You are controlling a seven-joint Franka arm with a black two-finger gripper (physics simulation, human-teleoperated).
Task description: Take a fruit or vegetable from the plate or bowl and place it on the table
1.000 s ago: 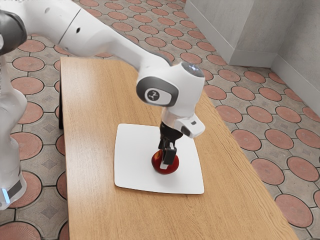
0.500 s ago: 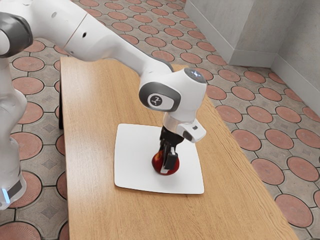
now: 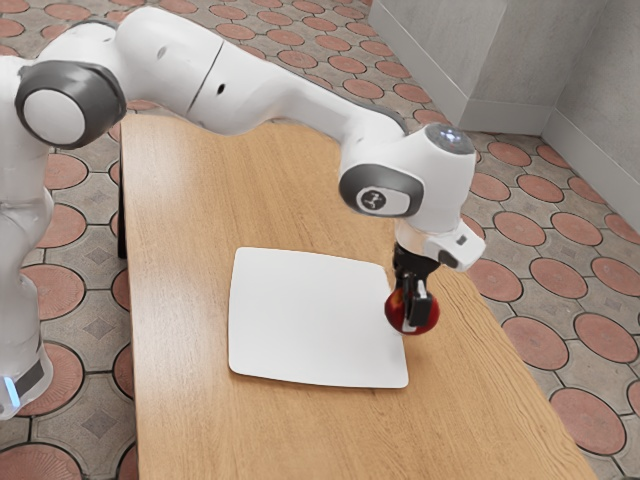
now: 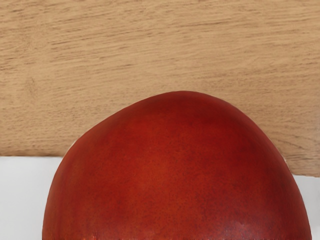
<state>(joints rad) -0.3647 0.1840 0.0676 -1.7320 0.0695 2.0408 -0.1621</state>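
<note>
My white arm (image 3: 270,100) reaches in from the exterior view's left, wearing a round dark badge (image 3: 373,201) near its wrist, with a pale, angular mark that I can't make out as letters. Small pale lights dot the dark cap (image 3: 449,137) above it, and a blue light strip (image 3: 14,390) glows low at the exterior view's left edge. Below is a table (image 3: 200,400) of light brown wood with fine grain, a soft sheen along its left side in the exterior view. A white, square plate (image 3: 310,320) with rounded corners lies on it, between the table's two long edges. My black hand (image 3: 412,320) is clamped on a smooth red fruit (image 3: 396,315), with orange tones, held up at the plate's edge on the exterior view's right, toward the table's long edge on that side. The wrist view shows the fruit close up, with wood and white plate beyond. Around the table, the floor (image 3: 590,420) has round, reddish tiles set in gray-brown paving, and a plain gray wall (image 3: 530,60) stands past the table's long edge, at the exterior view's upper right.
</note>
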